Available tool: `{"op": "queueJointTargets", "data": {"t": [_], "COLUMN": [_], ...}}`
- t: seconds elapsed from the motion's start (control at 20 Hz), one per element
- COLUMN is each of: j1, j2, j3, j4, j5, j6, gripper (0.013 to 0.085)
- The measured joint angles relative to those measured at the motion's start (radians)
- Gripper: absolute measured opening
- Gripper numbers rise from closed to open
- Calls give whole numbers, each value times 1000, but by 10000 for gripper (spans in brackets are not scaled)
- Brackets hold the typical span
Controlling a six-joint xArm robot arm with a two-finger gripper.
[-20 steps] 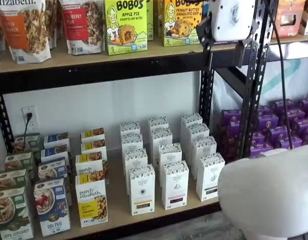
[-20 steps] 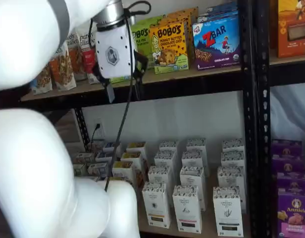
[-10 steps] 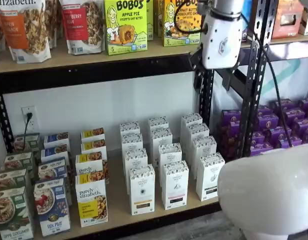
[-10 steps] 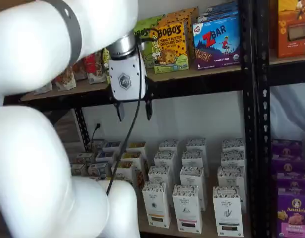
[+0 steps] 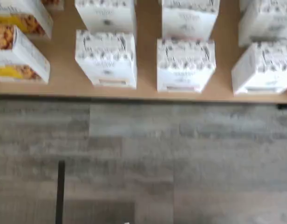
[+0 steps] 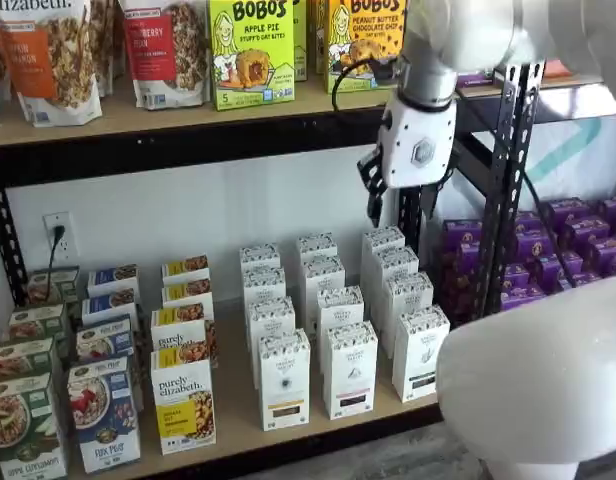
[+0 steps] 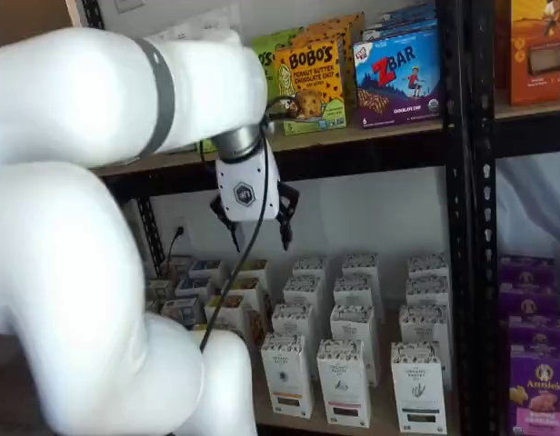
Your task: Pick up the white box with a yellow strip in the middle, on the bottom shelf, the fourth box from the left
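The white box (image 6: 285,380) with a yellow-tan band stands at the front of the bottom shelf (image 6: 233,395), just right of the "purely elizabeth" boxes. It shows in both shelf views (image 7: 286,374) and from above in the wrist view (image 5: 106,58). My gripper (image 7: 259,233) hangs in front of the shelves, just under the upper board and well above the rows of white boxes. It shows in both shelf views (image 6: 401,200). A plain gap shows between its two black fingers, and they hold nothing.
A like carton with a pink band (image 6: 350,370) stands right beside the white box, with another white carton (image 6: 420,352) further right and rows of white cartons behind. A "purely elizabeth" box (image 6: 183,403) stands to its left. A black upright (image 6: 508,200) and purple boxes (image 6: 568,250) lie to the right.
The gripper has come down from the upper shelf's level to just below that board and has swung toward the white cartons. Its fingers now show with a gap. No box has moved.
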Motion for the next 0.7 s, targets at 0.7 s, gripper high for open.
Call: {"op": "queueJointTargets", "data": {"t": [0.7], "j1": [121], "j2": [346], "j3": [70], "j4": [23], "j5": [-376], "j6": [97], "gripper": [850]}}
